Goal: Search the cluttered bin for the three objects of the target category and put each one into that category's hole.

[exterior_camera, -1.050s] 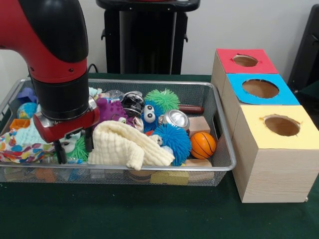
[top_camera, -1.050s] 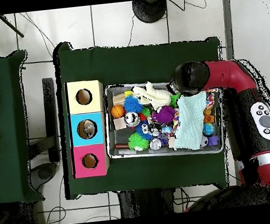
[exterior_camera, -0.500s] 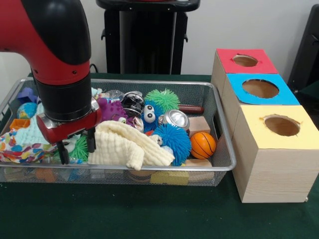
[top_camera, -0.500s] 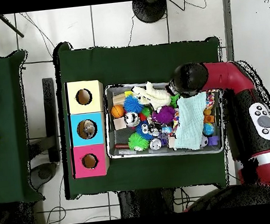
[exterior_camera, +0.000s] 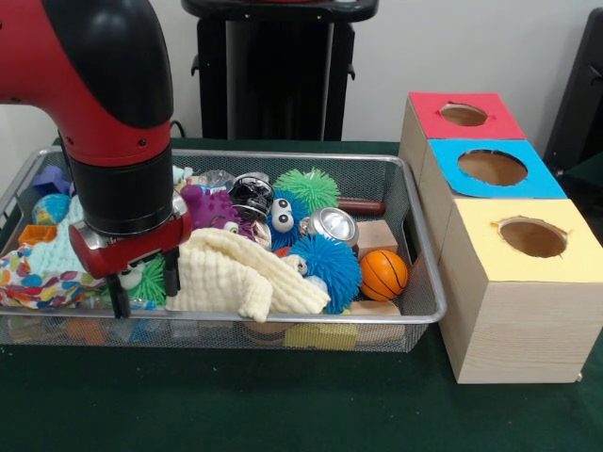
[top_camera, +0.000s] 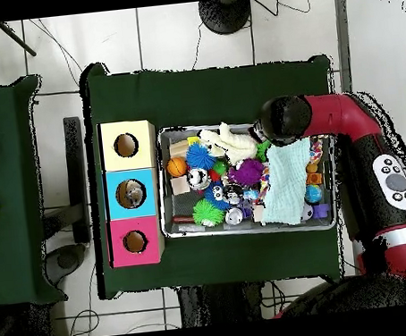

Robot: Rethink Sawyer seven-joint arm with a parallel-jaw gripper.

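My gripper hangs low in the near left part of the wire mesh bin. It is open, with its two black fingers on either side of a green spiky toy. A cream cloth lies just right of it. Further right are a blue fuzzy ball, an orange basketball, a silver can and a green spiky ball. In the overhead view the arm's wrist hides the gripper.
Three wooden boxes with holes stand right of the bin: red, blue and yellow. A purple toy and a patterned cloth crowd the bin's left. From overhead, a light blue cloth covers the bin's right part.
The gripper has sunk a little deeper into the bin, around the green spiky toy. The other objects have not moved.
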